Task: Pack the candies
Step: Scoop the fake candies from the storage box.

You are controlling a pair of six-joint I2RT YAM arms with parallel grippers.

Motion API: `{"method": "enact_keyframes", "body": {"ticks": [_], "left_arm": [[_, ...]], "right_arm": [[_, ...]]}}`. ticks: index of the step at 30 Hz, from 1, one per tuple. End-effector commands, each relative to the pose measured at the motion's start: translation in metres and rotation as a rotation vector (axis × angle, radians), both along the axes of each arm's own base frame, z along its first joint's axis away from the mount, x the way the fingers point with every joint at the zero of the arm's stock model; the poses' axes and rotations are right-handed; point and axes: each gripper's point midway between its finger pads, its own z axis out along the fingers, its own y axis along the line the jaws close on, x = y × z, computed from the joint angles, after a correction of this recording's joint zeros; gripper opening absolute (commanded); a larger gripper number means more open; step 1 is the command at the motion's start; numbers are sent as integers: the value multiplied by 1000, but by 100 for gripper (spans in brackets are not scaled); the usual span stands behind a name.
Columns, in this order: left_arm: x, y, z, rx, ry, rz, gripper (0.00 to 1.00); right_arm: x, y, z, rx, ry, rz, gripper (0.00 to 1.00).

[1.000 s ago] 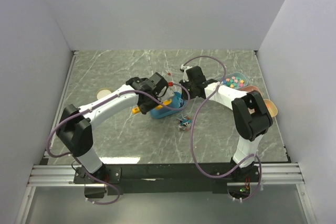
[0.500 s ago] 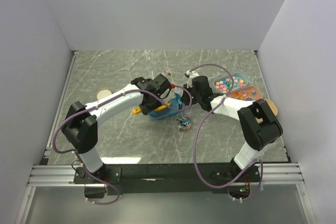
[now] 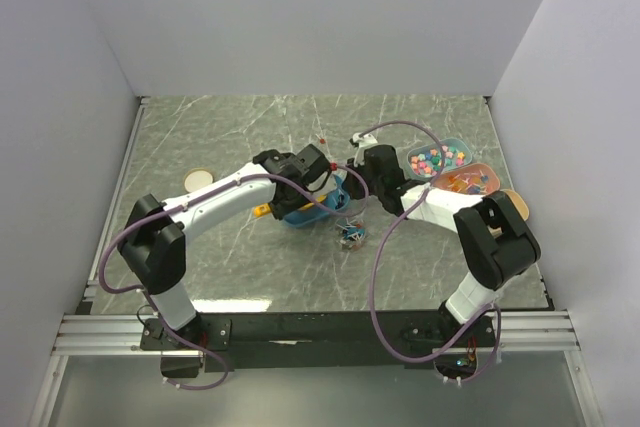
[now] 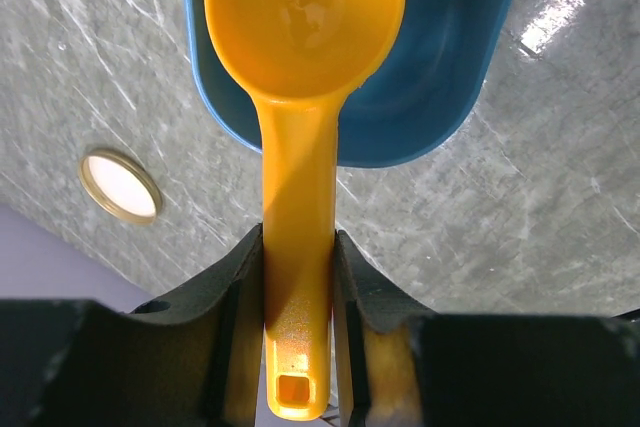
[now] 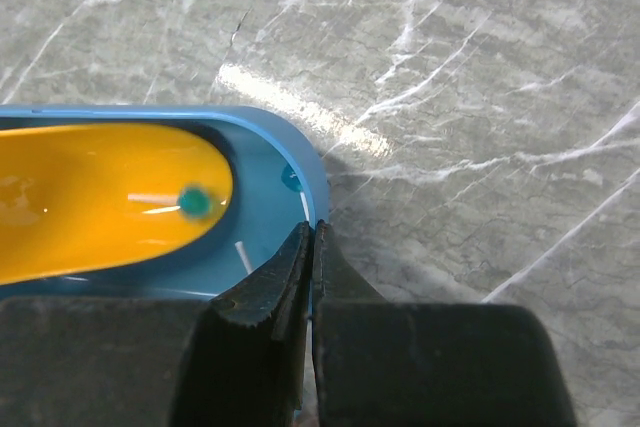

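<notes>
Lid [image 3: 200, 177]: gold-rimmed, flat on the table at far left, well apart from the work.
Left gripper [image 4: 298, 259]: clamped on the handle of the yellow scoop [image 4: 300, 7], fingers on both flat sides.
Yellow scoop: bowl lies inside the blue tray [image 4: 440, 77]. The right wrist view shows one teal sweet [image 5: 193, 202] on it.
Blue tray: mid-table, between the two arms. A second small teal piece sits near its end wall.
Candies [image 3: 350, 235]: main heap on the bare table, just beside the tray's near side and outside it.
Right gripper [image 5: 311, 247]: fingers together, pinching the thin rim at the tray's end.
Pastel sweets [image 3: 438, 158], orange-red sweets [image 3: 462, 182]: in their own trays at far right.
Hazard, tray: the rim pinch is narrow, so a push from the scoop may twist the tray free.
Hazard, sweet: it lies loose, so tilting the scoop may roll it onto the table.
</notes>
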Motion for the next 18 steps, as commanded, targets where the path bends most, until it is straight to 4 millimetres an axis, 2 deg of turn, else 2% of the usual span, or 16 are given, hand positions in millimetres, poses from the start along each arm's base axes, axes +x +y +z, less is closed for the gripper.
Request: {"method": "enact_keyframes", "body": {"ticks": [1, 6, 15, 18], "left_arm": [[4, -1, 22, -1, -74, -26, 1], [4, 3, 25, 76, -117, -60, 1], [-7, 5, 22, 141, -114, -147, 1], [-10, 12, 19, 188, -118, -168, 1]], "right_arm": [[19, 11, 60, 25, -177, 5, 0], [24, 12, 69, -26, -228, -2, 0], [25, 13, 67, -72, -255, -2, 0], [26, 13, 67, -81, -263, -2, 0]]}}
